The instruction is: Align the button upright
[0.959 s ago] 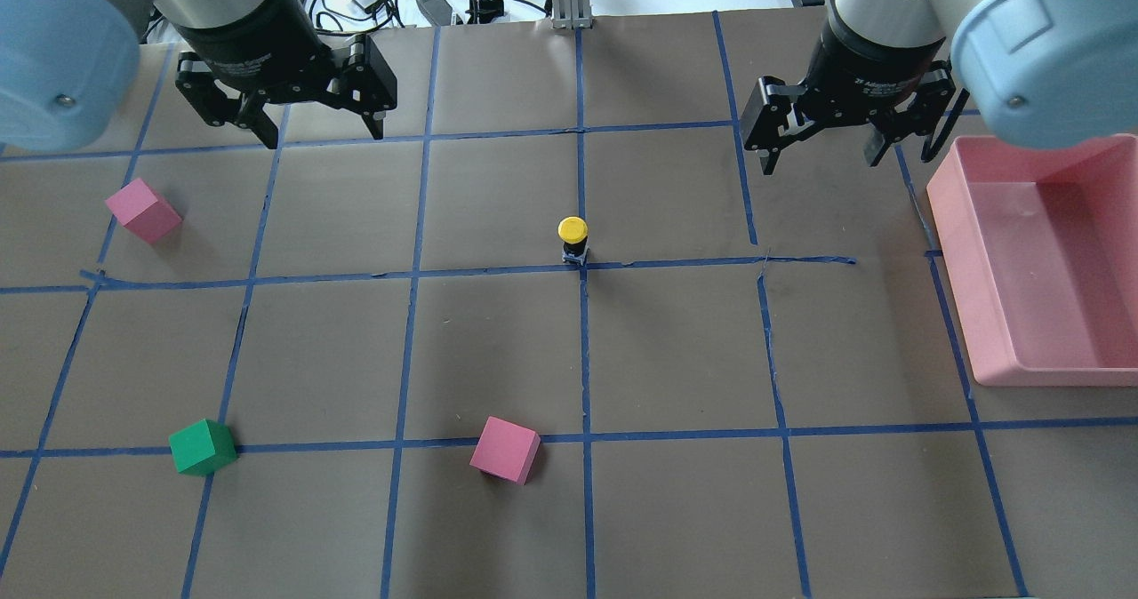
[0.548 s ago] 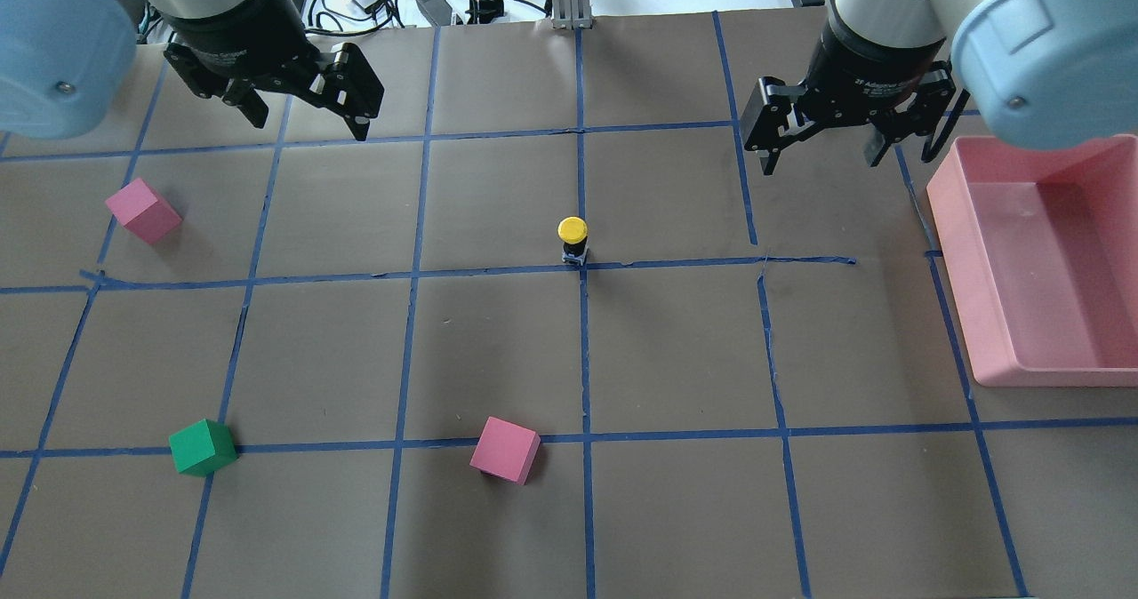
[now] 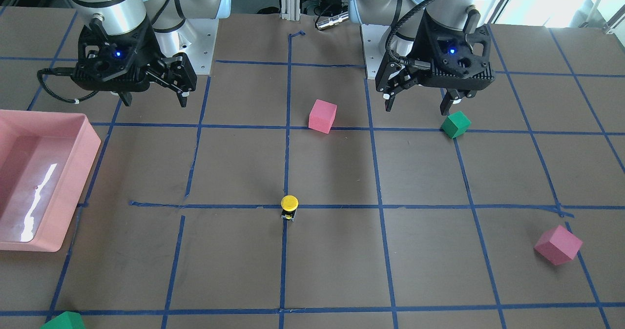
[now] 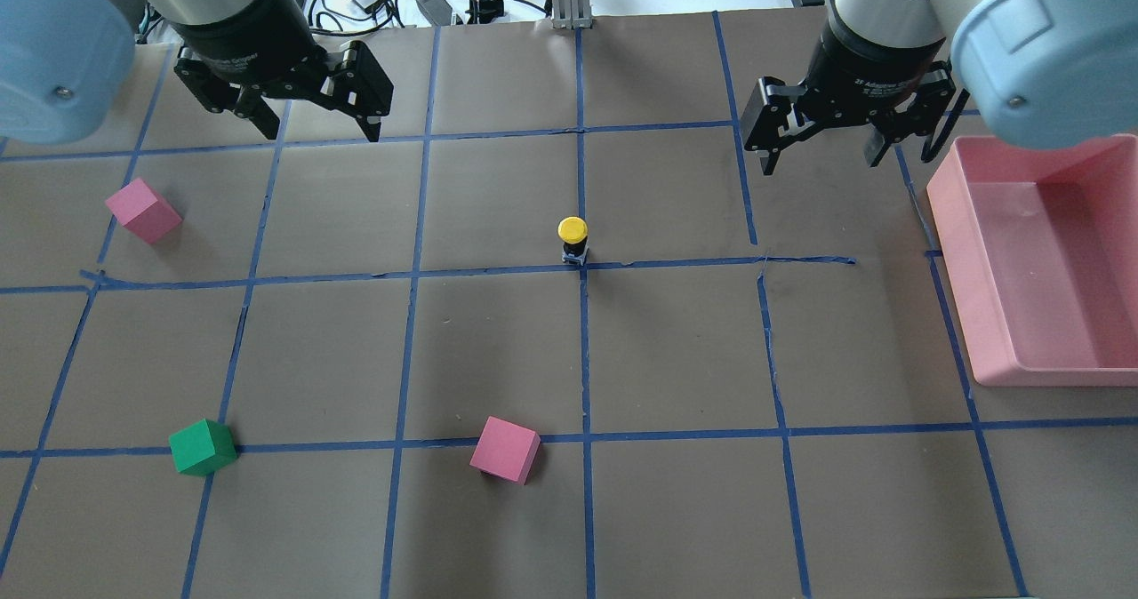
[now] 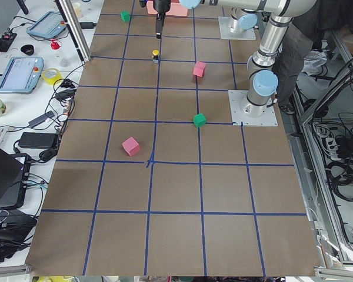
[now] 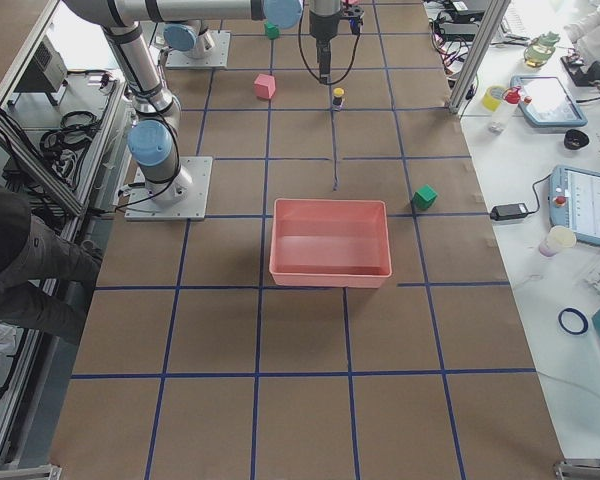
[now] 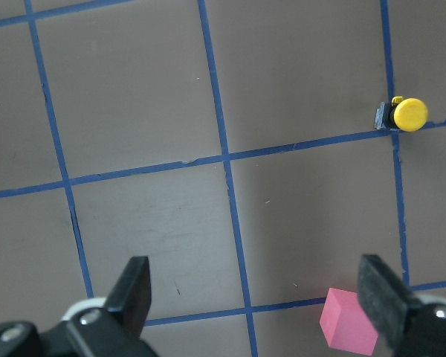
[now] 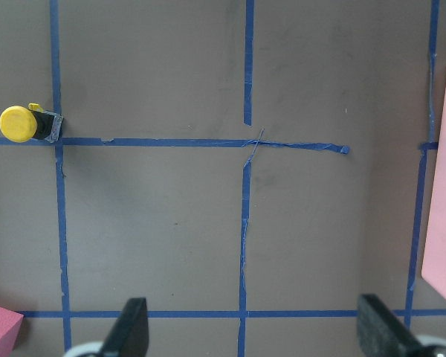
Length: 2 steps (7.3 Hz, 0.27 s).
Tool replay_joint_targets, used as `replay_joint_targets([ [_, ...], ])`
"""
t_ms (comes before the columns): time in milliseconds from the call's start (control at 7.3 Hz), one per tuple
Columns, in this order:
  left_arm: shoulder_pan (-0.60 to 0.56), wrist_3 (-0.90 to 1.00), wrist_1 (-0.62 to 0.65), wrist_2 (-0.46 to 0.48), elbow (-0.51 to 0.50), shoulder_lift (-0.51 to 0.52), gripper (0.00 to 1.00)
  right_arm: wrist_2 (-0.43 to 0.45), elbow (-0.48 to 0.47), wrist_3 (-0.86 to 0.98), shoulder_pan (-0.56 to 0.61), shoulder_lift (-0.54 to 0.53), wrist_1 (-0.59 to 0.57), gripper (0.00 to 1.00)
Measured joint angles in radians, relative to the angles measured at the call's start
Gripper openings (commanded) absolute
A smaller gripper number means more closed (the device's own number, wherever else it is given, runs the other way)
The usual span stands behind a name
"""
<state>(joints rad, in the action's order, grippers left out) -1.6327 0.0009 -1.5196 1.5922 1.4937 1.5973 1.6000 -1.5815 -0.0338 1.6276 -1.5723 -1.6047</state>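
Turned slightly since before, our left fingers hang spread, right fingers spread too; we see the button upright, far from every desk edge.

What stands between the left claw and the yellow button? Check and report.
Nothing visible does. Only bare table lies between the left claw and the button. The far pink cube, the near pink cube and the green cube all sit off that line.
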Motion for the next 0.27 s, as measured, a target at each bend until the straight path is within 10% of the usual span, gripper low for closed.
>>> replay_joint_targets([
  [274, 0.000, -0.006, 0.001, -0.003, 0.003, -0.004, 1.00, -0.018, 0.000, 0.000, 0.000, 0.000, -0.017, 1.00],
])
